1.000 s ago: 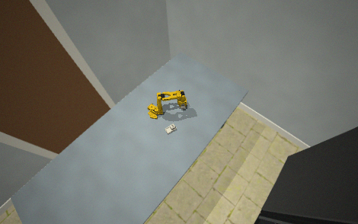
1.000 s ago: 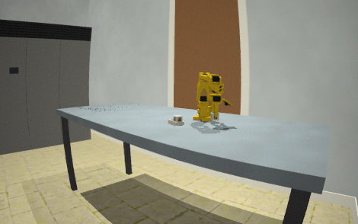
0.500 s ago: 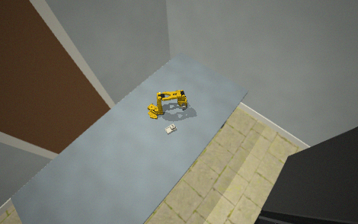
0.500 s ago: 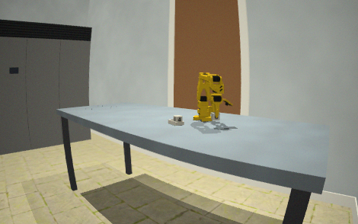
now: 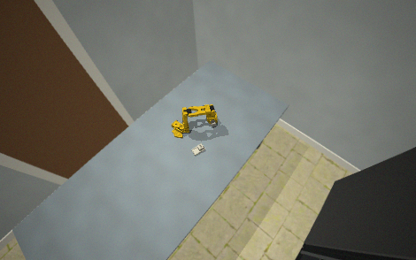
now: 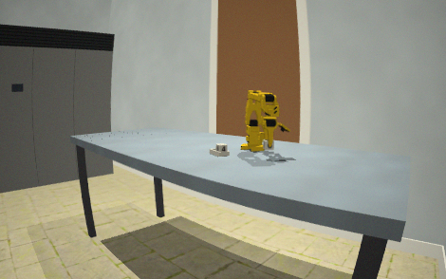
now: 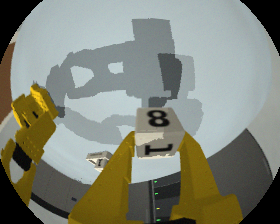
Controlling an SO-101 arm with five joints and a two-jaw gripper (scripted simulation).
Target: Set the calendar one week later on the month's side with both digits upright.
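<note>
In wrist cam, L to R: arm base at 9 o'clock, tray w/ one cube approx 7, then gripper nr ctr, clamped on no. cube, "8" up top, sideways "1" below.
</note>
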